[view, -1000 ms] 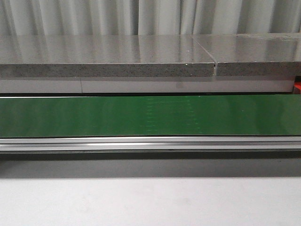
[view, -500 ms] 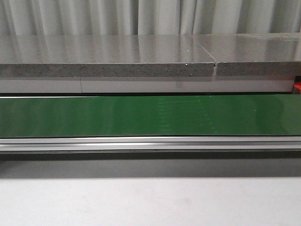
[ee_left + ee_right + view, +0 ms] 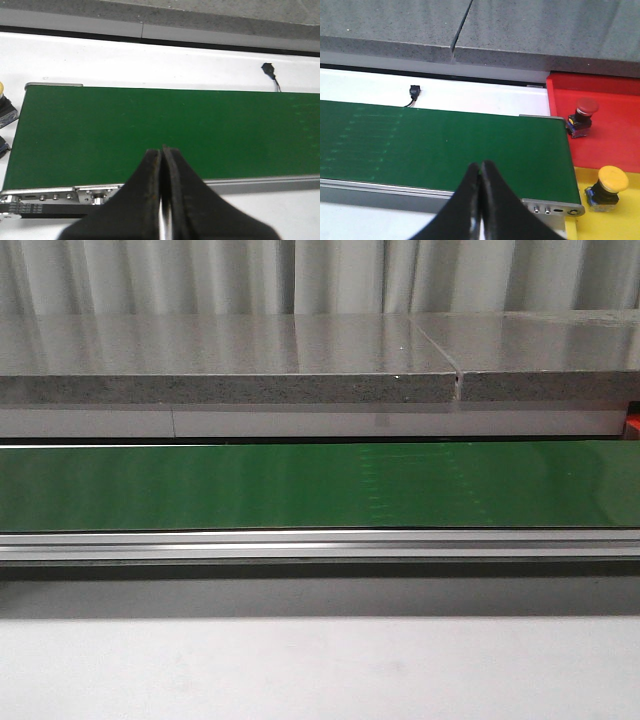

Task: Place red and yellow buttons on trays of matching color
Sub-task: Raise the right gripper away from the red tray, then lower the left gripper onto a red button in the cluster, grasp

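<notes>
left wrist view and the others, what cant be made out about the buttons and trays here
- Left wrist view: a yellow-topped object is cut by the frame edge; can't confirm it's a button.
- Right wrist view: the red tray and yellow tray run past the frame; full extent unknown.
- Front view: only a red sliver shows at the edge; red button and yellow button are out of frame.

Green belt point(image 3: 250, 485) bare, open to claws.

2 black tapered pincers point(image 3: 163, 150)

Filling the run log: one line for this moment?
left gripper: shut, empty | right gripper: shut, empty | green belt: bare | red button: red tray | yellow button: yellow tray
</notes>
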Controlling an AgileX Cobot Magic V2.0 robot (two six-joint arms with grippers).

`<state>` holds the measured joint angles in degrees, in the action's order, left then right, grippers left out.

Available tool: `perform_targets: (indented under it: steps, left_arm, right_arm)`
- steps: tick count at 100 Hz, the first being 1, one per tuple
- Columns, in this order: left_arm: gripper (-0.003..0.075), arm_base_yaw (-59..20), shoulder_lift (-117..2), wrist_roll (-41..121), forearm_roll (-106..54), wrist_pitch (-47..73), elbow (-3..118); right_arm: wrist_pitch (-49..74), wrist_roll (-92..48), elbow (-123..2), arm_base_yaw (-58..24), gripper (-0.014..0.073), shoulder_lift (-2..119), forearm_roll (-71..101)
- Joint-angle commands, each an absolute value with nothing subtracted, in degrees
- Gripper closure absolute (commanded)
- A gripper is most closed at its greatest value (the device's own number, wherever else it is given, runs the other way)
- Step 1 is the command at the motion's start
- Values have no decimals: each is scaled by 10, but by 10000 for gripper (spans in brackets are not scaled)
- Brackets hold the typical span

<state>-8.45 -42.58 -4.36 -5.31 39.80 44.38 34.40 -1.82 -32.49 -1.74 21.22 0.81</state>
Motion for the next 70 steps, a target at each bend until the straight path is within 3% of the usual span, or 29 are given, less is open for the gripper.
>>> perform_targets:
  steps: [1, 12, 24, 31, 70]
  left_arm:
    - [701, -67, -471, -53, -55, 361, 491]
    - [572, -38, -518, -53, -55, 361, 523]
    - [346, -8, -554, -53, -55, 361, 543]
    - [274, 8, -570, -53, -55, 364, 550]
    - [282, 158, -632, -46, -65, 453, 574]
  right_arm:
    - [304, -20, -339, -19, 659, 215, 8]
    - [304, -20, -339, -19, 659, 215, 8]
    - [304, -20, -339, -19, 659, 215, 8]
    - [304, -20, -339, -19, 659, 215, 8]
    - [304, -20, -339, -19, 659, 215, 8]
